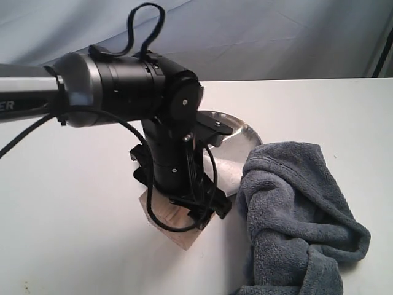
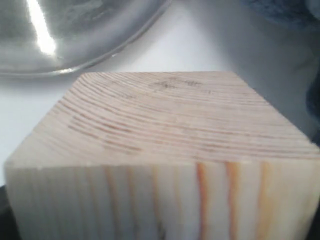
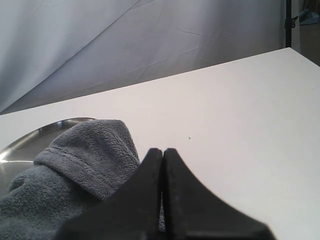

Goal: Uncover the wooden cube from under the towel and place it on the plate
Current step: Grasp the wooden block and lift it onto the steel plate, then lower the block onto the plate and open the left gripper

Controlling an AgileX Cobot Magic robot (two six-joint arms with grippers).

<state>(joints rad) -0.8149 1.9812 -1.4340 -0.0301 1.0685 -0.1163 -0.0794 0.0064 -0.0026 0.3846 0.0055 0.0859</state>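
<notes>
The pale wooden cube (image 1: 179, 228) is held uncovered above the white table, next to the near rim of the steel plate (image 1: 236, 132). My left gripper (image 1: 184, 209) holds the cube. In the left wrist view the wooden cube (image 2: 165, 150) fills the picture and hides the fingers, with the plate (image 2: 75, 35) just beyond it. The grey fleece towel (image 1: 295, 209) lies bunched to the right, one fold over the plate's edge. My right gripper (image 3: 162, 151) is shut and empty, above the towel (image 3: 75, 165).
A black cable (image 1: 147, 24) loops above the left arm's wrist (image 1: 135, 86). Behind the white table (image 1: 73, 203) hangs a grey backdrop (image 1: 264, 37). The table's far edge shows in the right wrist view.
</notes>
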